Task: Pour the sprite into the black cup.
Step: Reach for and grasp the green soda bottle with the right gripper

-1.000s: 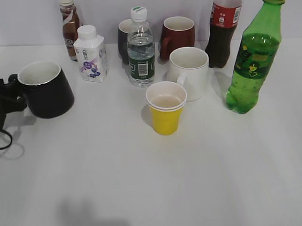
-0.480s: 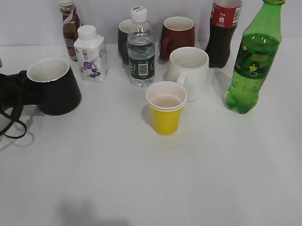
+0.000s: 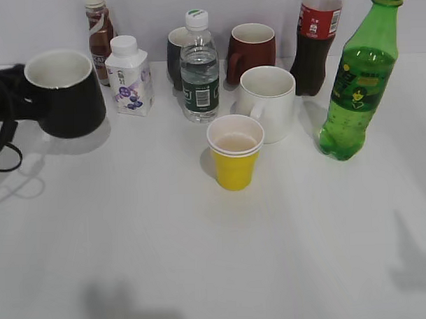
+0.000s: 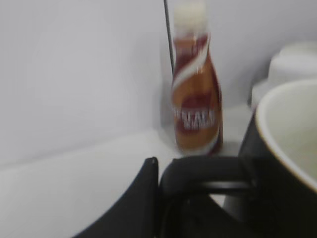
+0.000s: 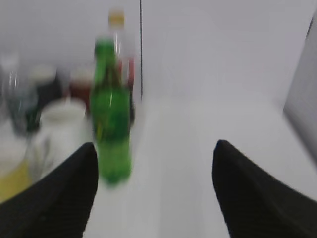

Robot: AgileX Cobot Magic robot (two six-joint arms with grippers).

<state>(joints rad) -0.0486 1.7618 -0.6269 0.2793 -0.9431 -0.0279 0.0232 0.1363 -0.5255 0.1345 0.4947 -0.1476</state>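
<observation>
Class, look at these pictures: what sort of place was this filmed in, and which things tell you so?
Probably a lab test bench, not a kitchen. A bare white table stands against a plain wall, drinks and cups are lined up like test items, such as the sprite and yellow paper cup, and a robot pincer holds the black cup.

Bright, even light falls across the white desk [image 3: 202,258], leaving only soft grey shadows near the bottom edge and at the lower right. The exterior view is sharp. Both wrist views are blurred: the brown bottle [image 4: 195,94] smears, and the sprite [image 5: 111,119] shows hazy, streaked edges.
</observation>
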